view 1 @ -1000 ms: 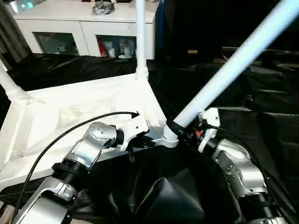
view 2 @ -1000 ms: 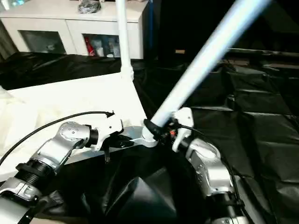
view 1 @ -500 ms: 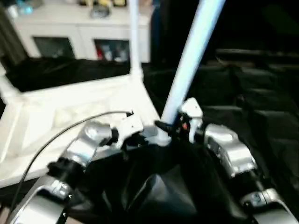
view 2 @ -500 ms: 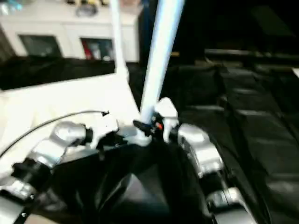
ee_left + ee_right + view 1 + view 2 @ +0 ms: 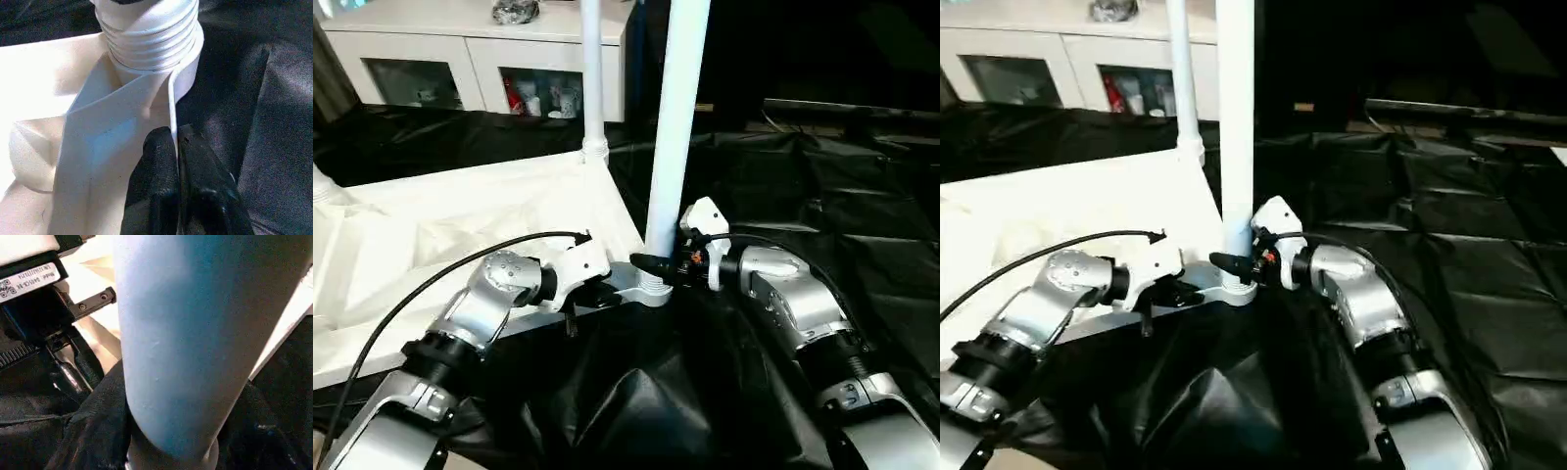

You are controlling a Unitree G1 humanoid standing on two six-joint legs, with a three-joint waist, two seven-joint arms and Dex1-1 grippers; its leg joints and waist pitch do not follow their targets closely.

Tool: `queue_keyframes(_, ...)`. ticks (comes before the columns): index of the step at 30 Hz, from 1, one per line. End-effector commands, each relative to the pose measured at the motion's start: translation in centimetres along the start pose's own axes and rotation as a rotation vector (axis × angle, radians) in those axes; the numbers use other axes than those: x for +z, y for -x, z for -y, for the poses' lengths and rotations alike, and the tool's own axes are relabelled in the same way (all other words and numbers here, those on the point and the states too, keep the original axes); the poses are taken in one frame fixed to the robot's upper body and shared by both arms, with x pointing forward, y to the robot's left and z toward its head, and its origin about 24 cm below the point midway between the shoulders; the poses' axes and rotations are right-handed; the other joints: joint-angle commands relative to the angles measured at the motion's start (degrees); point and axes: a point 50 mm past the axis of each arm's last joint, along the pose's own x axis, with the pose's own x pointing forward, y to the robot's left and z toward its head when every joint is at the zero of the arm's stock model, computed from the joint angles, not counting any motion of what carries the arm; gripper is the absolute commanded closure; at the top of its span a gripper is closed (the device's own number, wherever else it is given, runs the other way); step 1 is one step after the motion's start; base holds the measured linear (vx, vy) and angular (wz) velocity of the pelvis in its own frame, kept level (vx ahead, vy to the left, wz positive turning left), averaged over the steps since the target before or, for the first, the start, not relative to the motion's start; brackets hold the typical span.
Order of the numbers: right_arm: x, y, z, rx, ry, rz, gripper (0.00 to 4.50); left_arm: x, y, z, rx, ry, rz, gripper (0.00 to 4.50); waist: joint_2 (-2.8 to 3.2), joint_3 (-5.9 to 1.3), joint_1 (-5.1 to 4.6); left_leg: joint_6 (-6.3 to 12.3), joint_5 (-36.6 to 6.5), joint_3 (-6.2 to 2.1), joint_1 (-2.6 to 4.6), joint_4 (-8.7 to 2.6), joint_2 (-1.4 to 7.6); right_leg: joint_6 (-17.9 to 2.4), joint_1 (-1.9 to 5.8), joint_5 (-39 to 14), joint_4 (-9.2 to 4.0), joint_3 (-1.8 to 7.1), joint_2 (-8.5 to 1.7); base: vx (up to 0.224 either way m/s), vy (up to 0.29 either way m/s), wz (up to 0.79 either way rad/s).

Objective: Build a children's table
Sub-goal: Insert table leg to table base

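Lying upside down on black plastic sheeting [image 5: 822, 196]: white plastic rectangular table top [image 5: 421, 245], ribbed underside up, toward 9 o'clock in the head view. Standing upright in the near corner socket [image 5: 651, 289], about centre: long white tapered tube leg [image 5: 674, 127]. Clamped around that leg's base, just above the socket, from 3 o'clock: right hand [image 5: 658, 262], black fingers partly spread by the tube. Pinching the thin rim wall of the top [image 5: 171, 112] just beside the same socket, fingers pressed together on it: left hand [image 5: 177, 152]. Threaded leg collar [image 5: 149, 34] seated in the socket. At 12 o'clock, another white leg [image 5: 591, 73] upright in the far corner. Beyond, white cabinet [image 5: 480, 49].
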Motion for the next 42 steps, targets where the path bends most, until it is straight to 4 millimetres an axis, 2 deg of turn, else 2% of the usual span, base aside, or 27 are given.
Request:
queue_keyframes(1, -4.3, -1.1, -1.9, 0.071, -0.086, -0.215, 2.61, 1.7, -0.7, 0.8, -0.059, -0.063, 0.058, 4.50, 0.03, -1.19, -0.29, 2.66, -18.3, -1.23, -0.73, -5.46, 3.54, -6.5, 1.87, -31.4, -6.15, 3.91, -4.97, 0.000, 0.000, 0.00)
queue_keyframes(6, -3.9, -1.1, -2.1, 0.088, -0.082, -0.200, 2.61, 1.7, -0.7, 1.2, -0.073, -0.067, 0.063, 4.50, -0.37, -0.85, -0.70, 2.75, -18.8, -1.34, -0.74, -5.69, 3.58, -5.5, 1.60, -33.4, -6.57, 3.91, -4.94, 0.000, 0.000, 0.00)
queue_keyframes(7, -3.8, -1.0, -2.2, 0.094, -0.081, -0.198, 2.61, 1.7, -0.7, 1.3, -0.080, -0.073, 0.067, 4.50, -0.22, -0.93, -0.72, 2.74, -18.7, -1.35, -0.74, -5.69, 3.60, -5.5, 1.66, -33.3, -6.53, 3.95, -5.00, 0.000, 0.000, 0.00)
queue_keyframes(11, -3.8, -1.0, -2.4, 0.111, -0.081, -0.196, 2.61, 1.9, -0.7, 1.7, -0.103, -0.081, 0.075, 4.50, -0.33, -1.07, -0.94, 3.24, -16.6, -1.28, -0.97, -5.83, 3.82, -6.9, 1.84, -29.4, -6.20, 4.08, -5.03, 0.000, 0.000, 0.00)
queue_keyframes(14, -3.7, -0.7, -2.6, 0.150, -0.078, -0.196, 2.61, 2.0, -0.5, 2.1, -0.138, -0.095, 0.081, 4.50, -0.16, -1.25, -0.86, 3.75, -14.3, -1.03, -1.03, -5.80, 3.93, -8.8, 2.07, -24.5, -5.77, 4.19, -4.95, 0.000, 0.000, 0.00)
queue_keyframes(15, -3.7, -0.7, -2.7, 0.163, -0.075, -0.196, 2.61, 2.1, -0.5, 2.2, -0.149, -0.102, 0.083, 4.50, 0.10, -1.42, -0.74, 3.89, -13.3, -0.92, -0.92, -5.73, 3.92, -9.8, 2.16, -22.1, -5.53, 4.22, -4.91, 0.000, 0.000, 0.00)
queue_keyframes(17, -3.5, -0.4, -2.8, 0.189, -0.078, -0.193, 2.61, 2.1, -0.4, 2.4, -0.164, -0.108, 0.078, 4.50, -0.18, -1.66, -0.66, 4.48, -11.0, -0.65, -1.01, -5.56, 3.91, -11.2, 2.43, -17.8, -5.12, 4.29, -4.87, 0.000, 0.000, 0.00)
queue_keyframes(19, -3.4, 0.1, -3.0, 0.230, -0.081, -0.191, 2.61, 2.2, -0.2, 2.7, -0.185, -0.123, 0.073, 4.50, -0.66, -1.96, -0.33, 5.91, -7.4, -0.17, -0.69, -5.18, 3.85, -12.9, 2.54, -13.4, -4.60, 4.33, -4.85, 0.000, 0.000, 0.00)
queue_keyframes(21, -3.4, 0.5, -3.0, 0.248, -0.080, -0.197, 2.61, 2.3, -0.2, 2.7, -0.187, -0.133, 0.069, 4.50, -0.54, -2.16, -0.08, 6.81, -4.2, 0.16, -0.79, -5.01, 4.02, -14.1, 2.72, -9.3, -4.09, 4.24, -4.71, 0.051, -0.021, 0.07)
queue_keyframes(23, -3.5, 0.8, -3.1, 0.271, -0.075, -0.206, 2.61, 2.4, -0.2, 2.6, -0.181, -0.140, 0.066, 4.50, -1.05, -2.35, 0.22, 7.49, -1.8, 0.29, -0.93, -4.83, 3.95, -14.4, 3.04, -5.7, -3.60, 4.14, -4.61, 0.000, 0.000, 0.00)
queue_keyframes(24, -3.5, 1.0, -3.2, 0.290, -0.073, -0.213, 2.61, 2.5, -0.2, 2.6, -0.181, -0.142, 0.066, 4.50, -0.80, -2.39, 0.58, 7.94, -0.9, 0.34, -0.75, -4.76, 3.99, -14.7, 2.96, -4.5, -3.41, 4.13, -4.69, 0.000, 0.000, 0.00)
queue_keyframes(25, -3.5, 1.0, -3.2, 0.290, -0.073, -0.213, 2.61, 2.5, -0.2, 2.6, -0.181, -0.142, 0.066, 4.50, -0.88, -2.44, 0.68, 8.21, -0.4, 0.35, -0.68, -4.74, 4.06, -15.0, 2.98, -3.9, -3.28, 4.11, -4.68, 0.000, 0.000, 0.00)
queue_keyframes(27, -3.6, 1.1, -3.3, 0.300, -0.068, -0.216, 2.61, 2.5, -0.2, 2.6, -0.180, -0.146, 0.067, 4.50, -1.13, -2.36, 0.69, 8.13, -0.9, 0.38, -0.74, -4.80, 4.08, -14.8, 3.02, -5.0, -3.44, 4.05, -4.70, 0.000, 0.000, 0.00)
queue_keyframes(29, -3.8, 1.4, -3.5, 0.311, -0.069, -0.217, 2.61, 2.6, -0.2, 2.6, -0.177, -0.148, 0.069, 4.50, -0.98, -2.22, 0.84, 7.29, -2.6, 0.38, -0.60, -4.93, 4.16, -14.3, 2.95, -7.8, -3.76, 4.08, -4.78, 0.000, 0.000, 0.00)
queue_keyframes(31, -4.0, 1.6, -3.6, 0.306, -0.061, -0.210, 2.61, 2.7, -0.2, 2.5, -0.164, -0.153, 0.069, 4.50, -1.08, -2.22, 1.01, 6.27, -4.0, 0.45, -0.36, -5.04, 4.23, -13.5, 2.84, -9.7, -3.93, 4.20, -4.74, 0.000, 0.000, 0.00)
queue_keyframes(36, -4.8, 1.9, -3.4, 0.200, -0.107, -0.162, 2.61, 2.4, -0.1, 2.1, -0.131, -0.143, 0.058, 4.50, -0.95, -2.28, 1.20, 5.21, -4.3, 0.49, -0.42, -5.10, 4.17, -13.3, 2.86, -9.0, -3.89, 4.35, -4.76, 0.000, 0.000, 0.00)
queue_keyframes(38, -5.1, 2.0, -3.4, 0.161, -0.128, -0.136, 2.61, 2.2, 0.0, 2.0, -0.123, -0.136, 0.057, 4.50, -0.62, -2.25, 1.22, 4.74, -5.0, 0.43, -0.47, -5.17, 4.15, -13.2, 2.94, -8.8, -4.00, 4.32, -4.76, 0.000, 0.000, 0.00)
queue_keyframes(39, -5.2, 2.0, -3.4, 0.146, -0.135, -0.125, 2.61, 2.2, 0.0, 1.9, -0.120, -0.135, 0.056, 4.50, -0.75, -2.29, 1.19, 4.65, -5.1, 0.44, -0.50, -5.15, 4.11, -13.2, 2.99, -8.7, -3.96, 4.31, -4.74, 0.000, 0.000, 0.00)
queue_keyframes(40, -5.4, 2.1, -3.4, 0.121, -0.147, -0.109, 2.61, 2.1, 0.0, 1.9, -0.116, -0.132, 0.054, 4.50, -0.44, -2.21, 1.28, 4.48, -5.4, 0.37, -0.53, -5.21, 4.10, -13.2, 2.99, -8.9, -3.99, 4.30, -4.80, 0.000, 0.000, 0.00)
queue_keyframes(42, -5.7, 2.2, -3.4, 0.092, -0.159, -0.097, 2.61, 2.1, 0.0, 1.8, -0.113, -0.131, 0.051, 4.50, -0.68, -2.19, 1.23, 4.26, -6.3, 0.39, -0.49, -5.26, 4.04, -12.9, 3.01, -10.0, -4.18, 4.28, -4.72, 0.000, 0.000, 0.00)
